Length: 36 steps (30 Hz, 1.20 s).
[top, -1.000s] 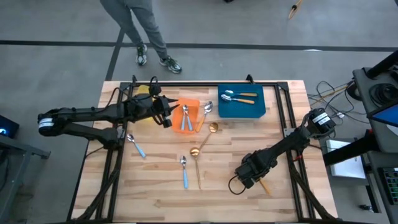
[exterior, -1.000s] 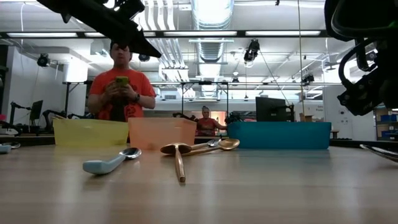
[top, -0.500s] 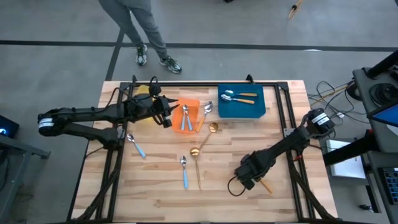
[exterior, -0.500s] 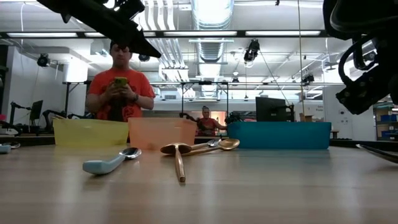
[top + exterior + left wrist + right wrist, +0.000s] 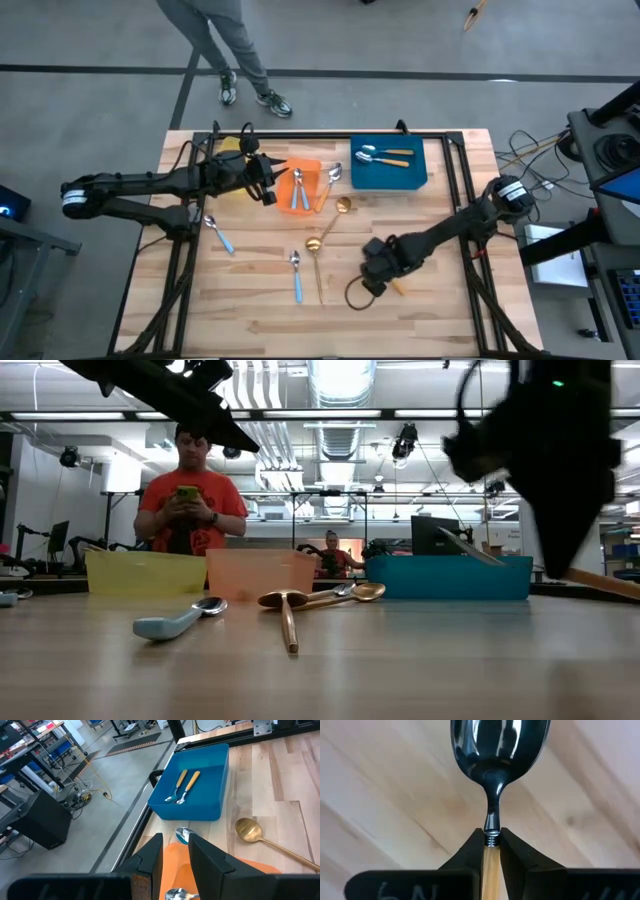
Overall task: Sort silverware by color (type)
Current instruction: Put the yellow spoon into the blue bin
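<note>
My right gripper (image 5: 377, 274) hangs over the table's middle right, shut on an orange-handled spoon (image 5: 496, 750) with a silver bowl. My left gripper (image 5: 268, 186) stays above the orange bin (image 5: 311, 166), fingers a little apart and nothing between them (image 5: 175, 855). Blue-handled spoons lie in the orange bin. Two orange-handled spoons (image 5: 385, 156) lie in the blue bin (image 5: 388, 178). On the bare table lie two blue-handled spoons (image 5: 218, 235) (image 5: 297, 276) and two gold spoons (image 5: 316, 262) (image 5: 336, 214). My right gripper pinches the spoon's orange handle (image 5: 491, 854) between its two fingers (image 5: 468, 851), right behind the silver neck. The fingers come from above, pointing down, and lie across the handle. The spoon is lifted clear and tilted, the handle's free end (image 5: 605, 584) lower than the bowl end.
A yellow bin (image 5: 228, 148) stands at the far left, partly under my left arm. A spoon (image 5: 333, 173) leans over the orange bin's right rim. A person (image 5: 190, 500) stands beyond the far edge. A dark cable (image 5: 356, 296) loops below my right gripper.
My right gripper has risen and gone toward the table's left, turning as it went. The orange-handled spoon, which lay flat on the table near the right edge, is now lifted clear with it.
</note>
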Motion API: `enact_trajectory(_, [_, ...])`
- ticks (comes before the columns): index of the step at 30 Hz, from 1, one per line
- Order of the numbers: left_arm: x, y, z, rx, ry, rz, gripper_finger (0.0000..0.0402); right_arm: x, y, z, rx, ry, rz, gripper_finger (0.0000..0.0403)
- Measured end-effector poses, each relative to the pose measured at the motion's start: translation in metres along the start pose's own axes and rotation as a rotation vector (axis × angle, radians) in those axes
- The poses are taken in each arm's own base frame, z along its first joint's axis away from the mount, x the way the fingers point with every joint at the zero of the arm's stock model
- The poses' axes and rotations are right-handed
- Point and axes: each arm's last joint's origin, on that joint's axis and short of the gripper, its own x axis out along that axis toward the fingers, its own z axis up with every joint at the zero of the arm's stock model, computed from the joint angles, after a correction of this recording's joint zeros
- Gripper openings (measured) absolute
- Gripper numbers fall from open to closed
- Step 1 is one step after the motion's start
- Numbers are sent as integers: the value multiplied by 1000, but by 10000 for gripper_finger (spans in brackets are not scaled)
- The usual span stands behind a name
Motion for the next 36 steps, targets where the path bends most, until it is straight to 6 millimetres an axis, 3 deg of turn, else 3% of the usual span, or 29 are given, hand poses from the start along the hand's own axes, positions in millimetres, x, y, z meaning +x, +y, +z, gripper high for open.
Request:
enact_trajectory(16, [0,0,0,0,1,-1,75,-63,16,86,-225,-410,100,28])
enact_trajectory(24, [0,0,0,-7,2,-1,75,-67,2,115,-265,-488,89,28])
enact_trajectory(36, [0,0,0,-7,2,-1,75,-71,-20,138,-299,-521,-25,29])
